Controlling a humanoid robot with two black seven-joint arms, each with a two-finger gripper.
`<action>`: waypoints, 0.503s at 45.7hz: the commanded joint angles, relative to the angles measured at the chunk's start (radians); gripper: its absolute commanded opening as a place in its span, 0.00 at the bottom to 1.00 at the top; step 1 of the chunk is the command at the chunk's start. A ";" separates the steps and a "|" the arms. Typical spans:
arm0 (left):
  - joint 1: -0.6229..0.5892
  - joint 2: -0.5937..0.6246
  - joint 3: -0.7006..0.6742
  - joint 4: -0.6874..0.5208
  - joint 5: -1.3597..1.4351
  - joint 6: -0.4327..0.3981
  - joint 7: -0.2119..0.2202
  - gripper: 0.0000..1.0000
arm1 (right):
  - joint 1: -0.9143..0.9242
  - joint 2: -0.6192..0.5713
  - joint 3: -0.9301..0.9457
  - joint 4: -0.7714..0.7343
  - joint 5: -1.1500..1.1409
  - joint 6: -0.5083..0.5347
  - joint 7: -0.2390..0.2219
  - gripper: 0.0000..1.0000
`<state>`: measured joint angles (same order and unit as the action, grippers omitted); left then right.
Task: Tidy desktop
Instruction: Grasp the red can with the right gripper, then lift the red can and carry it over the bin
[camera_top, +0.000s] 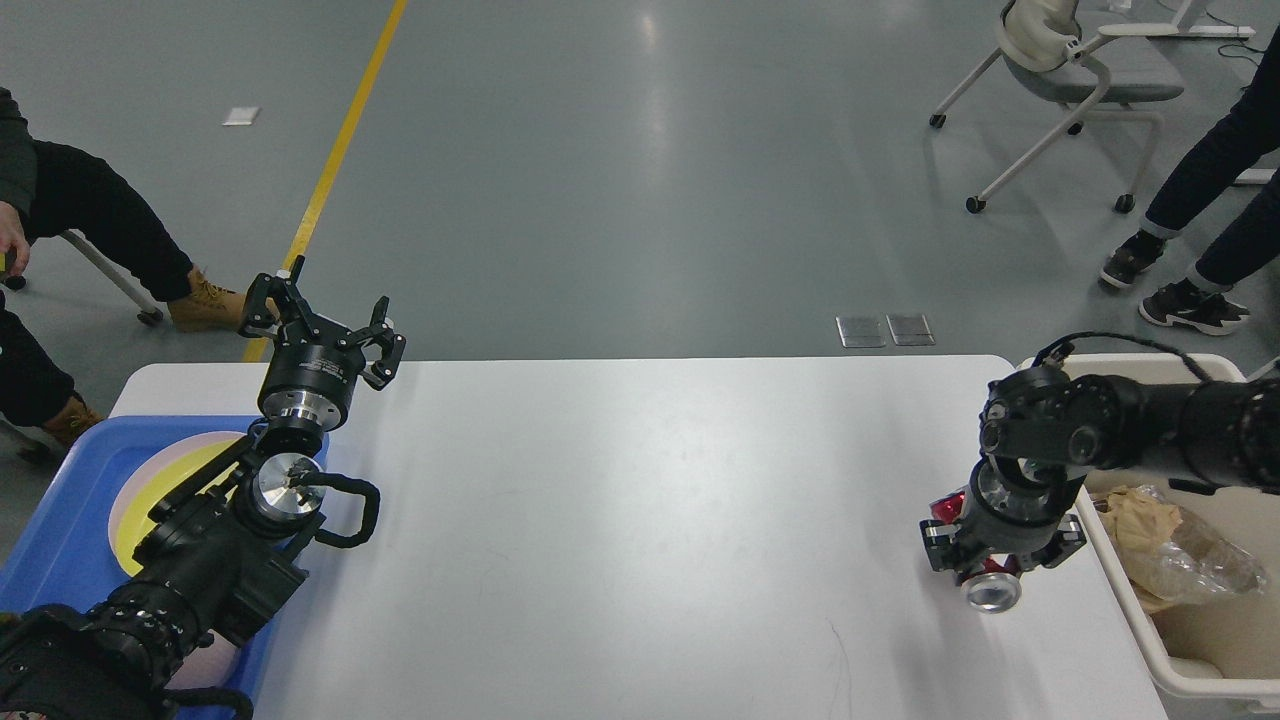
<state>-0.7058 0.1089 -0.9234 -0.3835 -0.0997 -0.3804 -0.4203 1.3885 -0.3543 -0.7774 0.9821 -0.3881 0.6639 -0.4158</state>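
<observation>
No words or numbers can be read anywhere. The left tool (322, 322) has a small pale mark on its round black body, just below its fingers, but it is too tiny and blurry to make out. The red can (985, 580) held under the right tool (1000, 560) shows no letters that can be read, only its shiny silver end. The white tabletop (640, 500) between the two tools is plain, with nothing written on it.
</observation>
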 joint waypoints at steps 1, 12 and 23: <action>0.000 0.000 0.000 0.000 0.000 0.000 0.000 0.96 | 0.168 -0.126 -0.010 0.124 0.000 0.085 0.000 0.00; 0.000 0.000 0.000 0.000 0.000 0.000 0.000 0.96 | 0.544 -0.316 -0.026 0.191 0.002 0.296 0.000 0.00; 0.000 0.000 0.000 0.000 0.000 0.000 0.000 0.96 | 0.810 -0.341 -0.054 0.191 0.037 0.296 0.002 0.00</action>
<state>-0.7058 0.1089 -0.9235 -0.3835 -0.0997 -0.3804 -0.4203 2.0929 -0.6933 -0.8138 1.1737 -0.3670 0.9598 -0.4157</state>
